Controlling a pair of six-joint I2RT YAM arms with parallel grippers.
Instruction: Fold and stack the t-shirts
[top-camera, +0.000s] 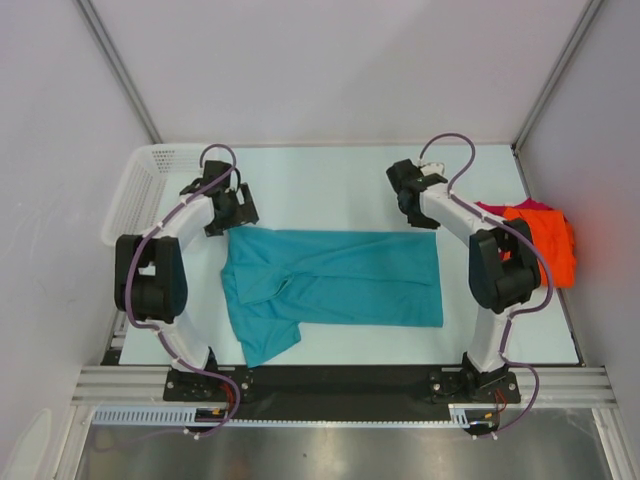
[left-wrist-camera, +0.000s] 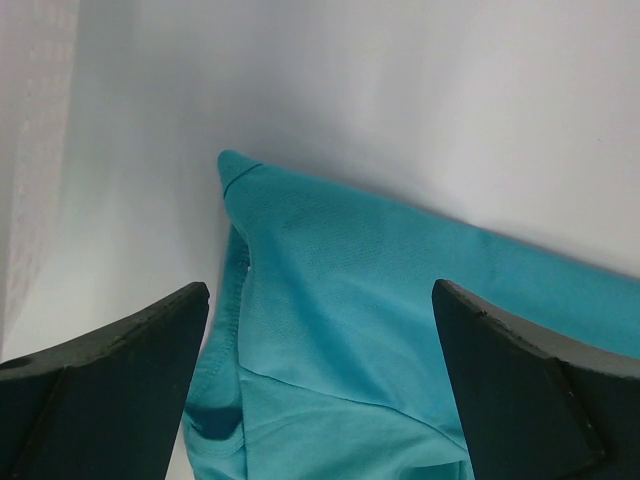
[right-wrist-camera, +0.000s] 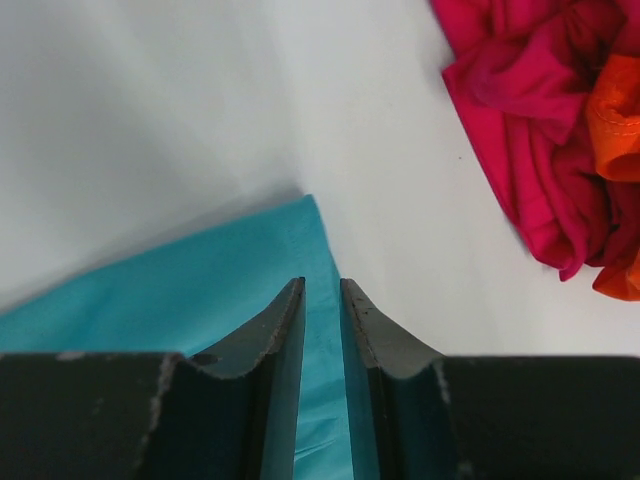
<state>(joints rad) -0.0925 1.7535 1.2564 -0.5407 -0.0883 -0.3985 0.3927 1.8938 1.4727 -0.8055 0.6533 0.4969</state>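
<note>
A teal-blue t-shirt (top-camera: 335, 275) lies flat across the middle of the table, its left part folded over with a sleeve flap toward the near edge. My left gripper (top-camera: 228, 212) hovers over the shirt's far left corner (left-wrist-camera: 350, 300) with its jaws wide open and nothing between them. At the far right corner (right-wrist-camera: 180, 290), my right gripper (top-camera: 420, 215) has its jaws a narrow gap apart, and the cloth's edge shows flat through that gap (right-wrist-camera: 322, 285). The orange t-shirt (top-camera: 548, 240) and the magenta-red t-shirt (top-camera: 500, 208) lie crumpled together at the right.
A white mesh basket (top-camera: 140, 190) stands at the far left corner of the table. The crumpled magenta cloth (right-wrist-camera: 520, 110) and orange cloth (right-wrist-camera: 615, 110) lie close to the right gripper's right side. Enclosure walls ring the table.
</note>
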